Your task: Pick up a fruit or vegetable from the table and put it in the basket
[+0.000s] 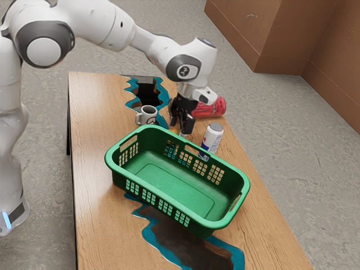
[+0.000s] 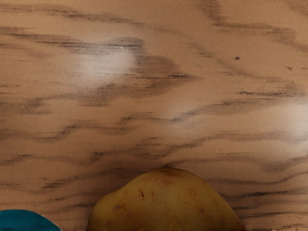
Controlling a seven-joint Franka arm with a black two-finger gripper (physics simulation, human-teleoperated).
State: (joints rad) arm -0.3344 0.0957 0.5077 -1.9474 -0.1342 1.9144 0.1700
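potato [image 2: 166,204], lumpy, yellow-brown and speckled, sits at the gripper [image 1: 181,125] (whether wide or clamped, i can't tell), just outside the green lattice-sided basket [image 1: 202,226]. the smooth white arm [image 1: 149,44] arches over the grainy wood table [image 1: 93,169], hand pointing down beside 1 long basket wall.

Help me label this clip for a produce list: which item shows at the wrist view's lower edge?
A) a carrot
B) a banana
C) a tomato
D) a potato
D: the potato there is rounded and yellowish-brown, with small dark specks on its skin.
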